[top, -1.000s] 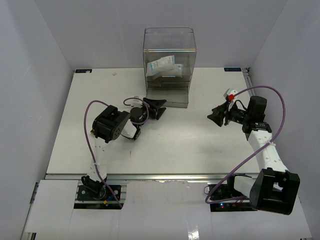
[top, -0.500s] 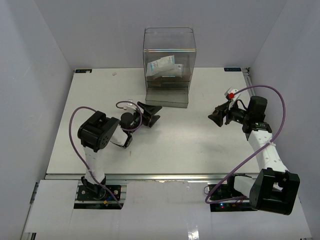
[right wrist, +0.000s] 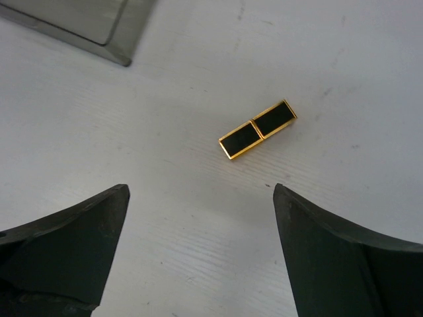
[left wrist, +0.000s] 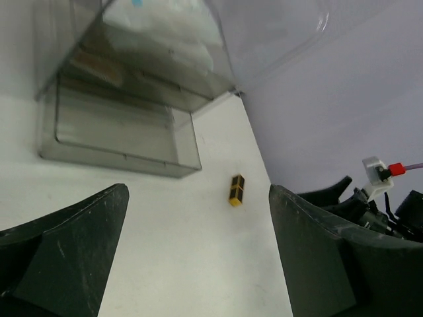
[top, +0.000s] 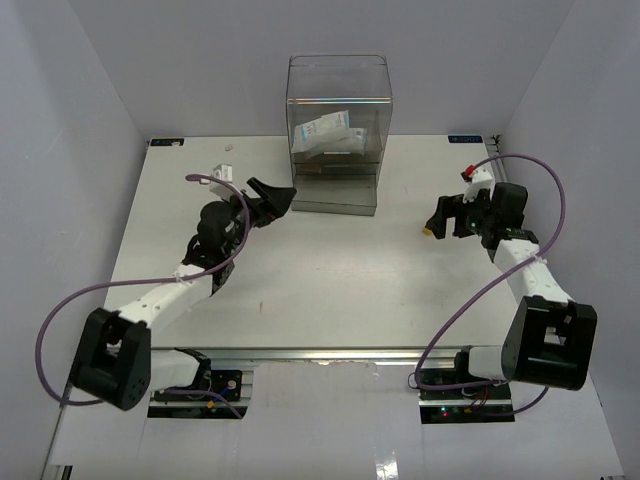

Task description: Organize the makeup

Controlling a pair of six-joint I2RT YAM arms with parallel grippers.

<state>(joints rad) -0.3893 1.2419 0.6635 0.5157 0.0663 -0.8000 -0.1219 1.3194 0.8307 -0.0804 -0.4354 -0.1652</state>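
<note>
White table (top: pixel 330 290): black gold-edged rectangular tube (right wrist: pixel 258 129) mid-right, ungrasped. Your left gripper (left wrist: pixel 198 198) and right gripper (right wrist: pixel 199 198) spread. Next, likely: lower right, pinch tube.

Bright, even, diffuse light fills the overhead view. The white tabletop (top: pixel 330 290) in front of the clear acrylic drawer box (top: pixel 338 110) looks nearly washed out, with only faint, soft shadows beneath the arms. A pale streak of glare runs along the box's upper front edge. In the left wrist view the box's walls are hazy with reflections, and the left gripper (left wrist: pixel 197 198) has dark, blurred fingers (left wrist: pixel 66 257). In the right wrist view the small black gold-edged tube (right wrist: pixel 258 129), right of the box, is sharp, while the fingers (right wrist: pixel 59 257) of the right gripper (right wrist: pixel 198 191) are soft.
</note>
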